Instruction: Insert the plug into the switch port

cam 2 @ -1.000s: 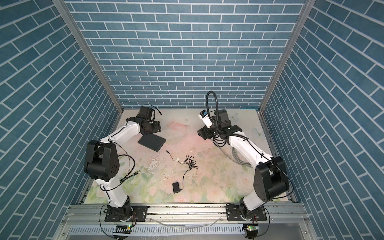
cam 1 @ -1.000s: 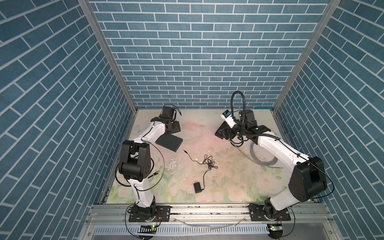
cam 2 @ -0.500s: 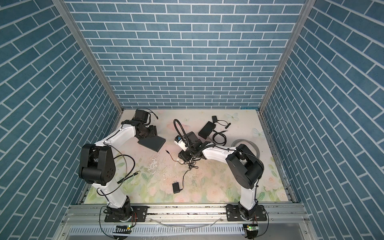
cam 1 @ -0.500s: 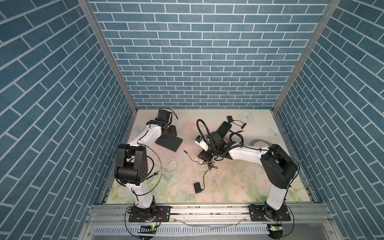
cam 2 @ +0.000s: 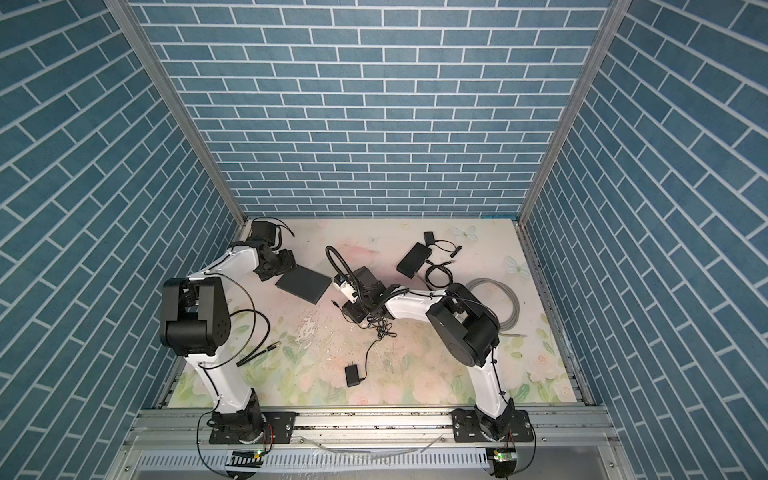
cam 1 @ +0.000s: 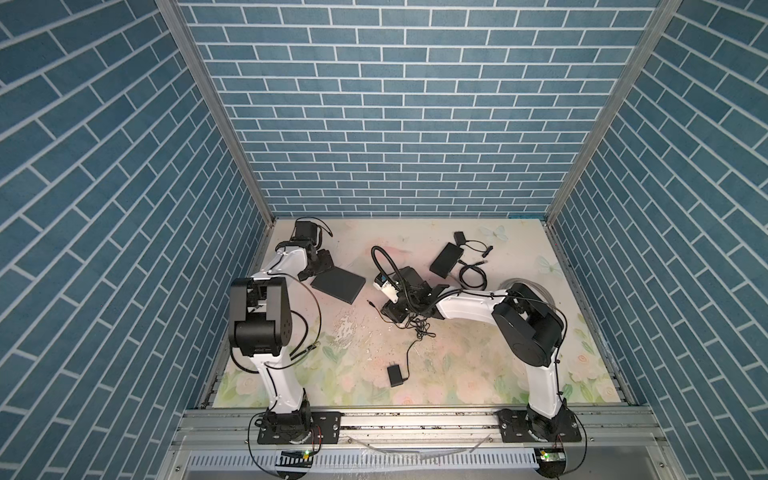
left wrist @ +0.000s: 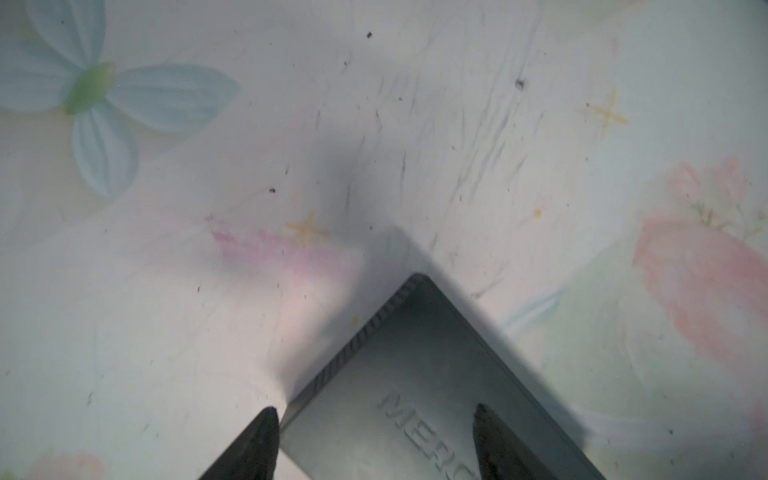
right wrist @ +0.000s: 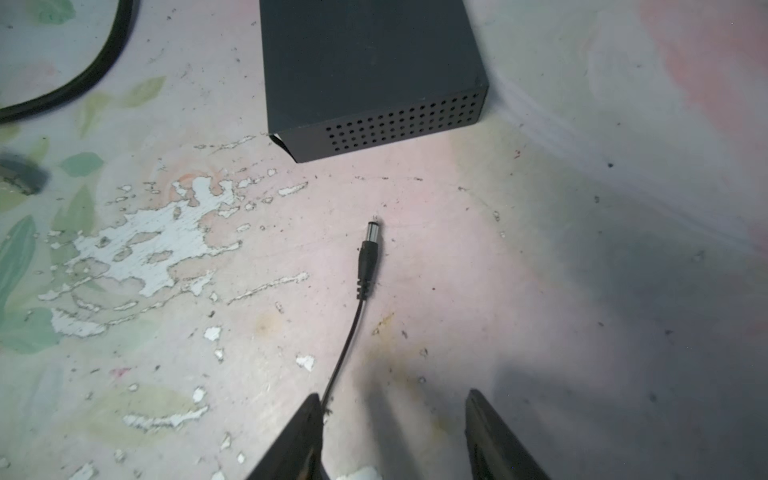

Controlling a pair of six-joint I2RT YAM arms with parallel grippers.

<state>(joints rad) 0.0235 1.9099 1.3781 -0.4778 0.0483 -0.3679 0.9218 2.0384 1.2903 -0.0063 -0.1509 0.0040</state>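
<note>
Arms converge on the flowered table (cam 1: 457,374). A second ago my right gripper (right wrist: 394,395) hung over the far right, above a second black box (cam 1: 446,259) that is now uncovered. It has since swung to the middle and dropped low over the cable (right wrist: 353,332). My left gripper (left wrist: 374,410) has shifted a little toward the left wall, to the back corner of the switch (left wrist: 415,353), which lies where it lay before.

My right jaws stand apart and grasp nothing. The thin cable runs in along the tip of one finger (right wrist: 299,440); I cannot tell whether it touches. Beyond the fingertips the plug (right wrist: 368,249) lies flat on the table and not inserted, its metal tip pointing toward the switch's perforated side, near it but apart. White patches (right wrist: 145,249) of peeled print scar the surface beside it.

My left jaws are also spread, released. One sits just beside the switch's ribbed edge, the other over its lettered top face. Whether either presses on it I cannot tell.

In both top views the switch lies flat, left of centre, with the plug just off its right-hand corner. The cable trails through a tangle to the power adapter (cam 1: 395,375) nearer the front. A grey coil (cam 2: 507,299) lies at the right, behind my right arm.
</note>
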